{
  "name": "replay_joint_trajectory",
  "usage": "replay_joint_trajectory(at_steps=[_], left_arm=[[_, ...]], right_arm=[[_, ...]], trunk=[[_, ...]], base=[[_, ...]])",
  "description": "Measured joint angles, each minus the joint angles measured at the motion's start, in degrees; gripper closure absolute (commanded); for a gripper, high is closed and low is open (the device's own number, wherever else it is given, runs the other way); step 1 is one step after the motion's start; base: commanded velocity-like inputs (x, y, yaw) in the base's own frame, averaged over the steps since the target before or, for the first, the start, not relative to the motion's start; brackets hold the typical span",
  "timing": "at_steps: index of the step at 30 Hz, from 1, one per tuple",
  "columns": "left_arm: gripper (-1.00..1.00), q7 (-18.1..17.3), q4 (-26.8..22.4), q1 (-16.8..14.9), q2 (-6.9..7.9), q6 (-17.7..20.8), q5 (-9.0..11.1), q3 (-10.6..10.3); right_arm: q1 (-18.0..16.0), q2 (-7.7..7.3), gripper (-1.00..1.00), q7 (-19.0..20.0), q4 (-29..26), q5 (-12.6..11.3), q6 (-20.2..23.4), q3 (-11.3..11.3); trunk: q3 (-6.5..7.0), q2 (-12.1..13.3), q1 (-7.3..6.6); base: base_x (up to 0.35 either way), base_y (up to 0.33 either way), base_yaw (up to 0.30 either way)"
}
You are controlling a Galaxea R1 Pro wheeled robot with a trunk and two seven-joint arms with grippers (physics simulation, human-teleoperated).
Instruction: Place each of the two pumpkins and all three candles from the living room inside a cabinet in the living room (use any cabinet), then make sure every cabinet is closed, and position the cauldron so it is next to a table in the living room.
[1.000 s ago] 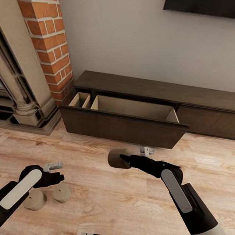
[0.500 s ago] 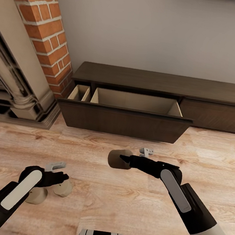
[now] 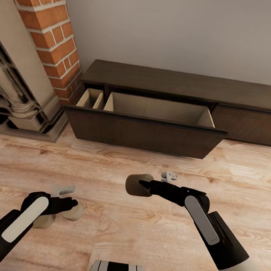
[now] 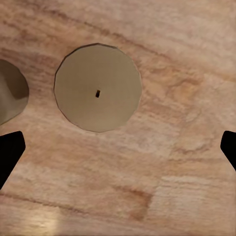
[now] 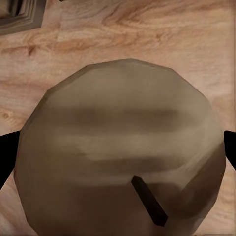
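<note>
The right gripper (image 3: 143, 183) is closed around a tan candle (image 3: 136, 184), holding it clear of the light wood plank floor (image 3: 147, 239) with its flat end turned sideways toward the robot's left; the right wrist view shows that candle (image 5: 120, 147) large between the two dark fingertips (image 5: 7, 152), its short dark wick (image 5: 149, 200) sticking out of the end face. The left gripper (image 3: 68, 204) hovers low over two more candles standing on the floor – one candle (image 3: 75, 212) just beyond its fingertips, the other candle (image 3: 44, 221) partly hidden beneath the black wrist. In the left wrist view the jaws stand wide, the dark fingertips (image 4: 10, 152) at either edge of the picture with nothing between them but floor; the round top of a candle (image 4: 97, 87) with its tiny wick mark lies ahead of them, and the edge of the second candle (image 4: 12, 96) sits just beside it, the two apart. Ahead, the long dark-brown cabinet (image 3: 189, 85) runs along the pale wall, and its big drawer (image 3: 144, 132) is pulled out toward the robot, showing a pale tan interior – a narrow compartment at the fireplace end and a wide one beside it. To the robot's left rise the red brick and stone mouldings of the fireplace (image 3: 33, 53)
</note>
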Motion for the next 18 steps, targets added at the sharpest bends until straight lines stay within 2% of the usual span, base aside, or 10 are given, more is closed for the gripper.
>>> replay_joint_trajectory(at_steps=[18], left_arm=[[-1.00,0.00,0.06,0.00,-0.01,-0.41,0.00,-0.49]], right_arm=[[0.00,0.02,1.00,0.01,0.19,-0.02,0.00,0.00]], trunk=[[-3.99,-0.24,0.46]], base=[[0.000,0.000,0.000]])
